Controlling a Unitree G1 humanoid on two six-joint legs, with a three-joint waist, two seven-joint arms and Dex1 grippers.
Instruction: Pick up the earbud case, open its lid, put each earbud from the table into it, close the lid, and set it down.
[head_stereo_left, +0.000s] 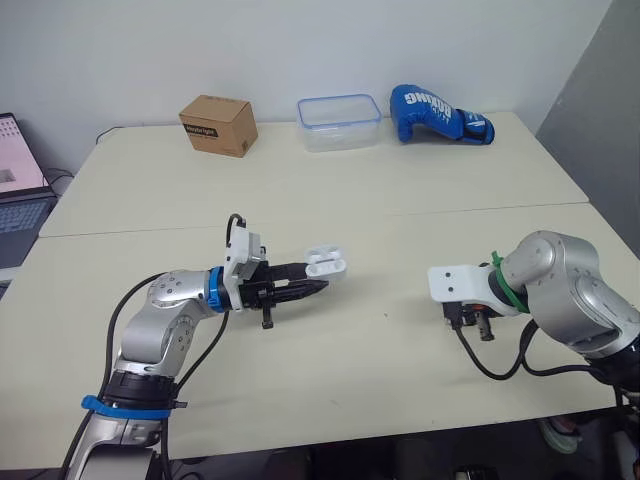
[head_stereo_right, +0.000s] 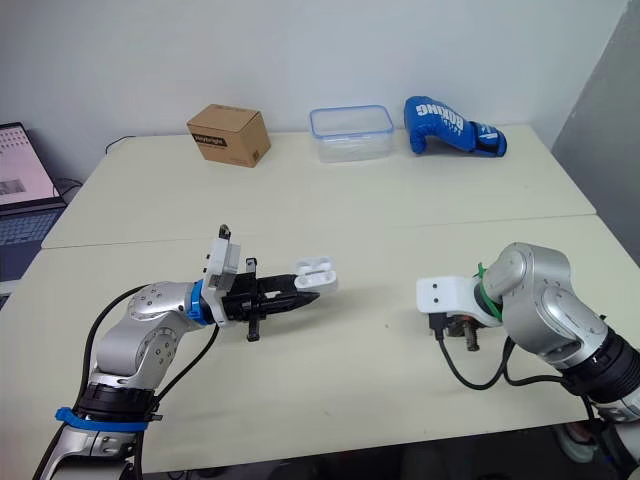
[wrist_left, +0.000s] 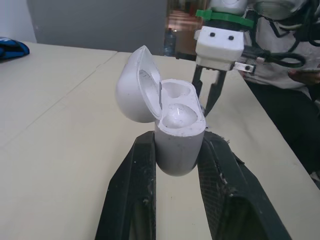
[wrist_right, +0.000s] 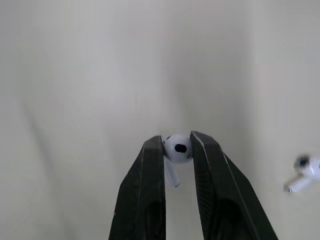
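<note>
My left gripper (head_stereo_left: 318, 286) is shut on the white earbud case (head_stereo_left: 327, 263) and holds it just above the table's middle. In the left wrist view the case (wrist_left: 179, 145) stands upright between the black fingers (wrist_left: 137, 170), its lid (wrist_left: 135, 85) swung open and both sockets showing. My right gripper (head_stereo_left: 478, 328) points down at the table, to the right of the case. In the right wrist view its fingertips (wrist_right: 152, 150) are shut on one white earbud (wrist_right: 177, 147). A second earbud (wrist_right: 302, 172) lies on the table close by.
Along the far edge stand a cardboard box (head_stereo_left: 218, 124), a clear plastic container with a blue rim (head_stereo_left: 339, 121) and a blue boxing glove (head_stereo_left: 438, 114). A laptop (head_stereo_left: 20, 190) sits off the left side. A seam (head_stereo_left: 400, 212) crosses the tabletop.
</note>
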